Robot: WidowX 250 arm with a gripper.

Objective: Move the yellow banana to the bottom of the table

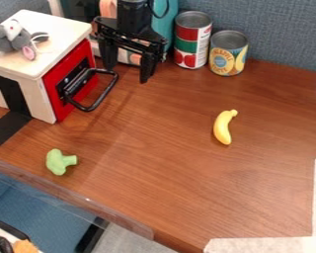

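A pale wooden box [52, 22] with a red front panel [58, 83] and a black looped handle [104, 93] stands at the upper left, a grey toy mouse [16, 41] lying on its top. Black tape [9, 129] runs down its side and onto the surface below. Two cans stand side by side near the grey-blue divider [286, 29] — a taller can [192, 42] with red, green and white on its label, and a shorter can [228, 54] with a yellow one. A green toy broccoli [57, 162] lies at the lower left — well apart from both cans. Pale tape [266, 245] marks the lower right.
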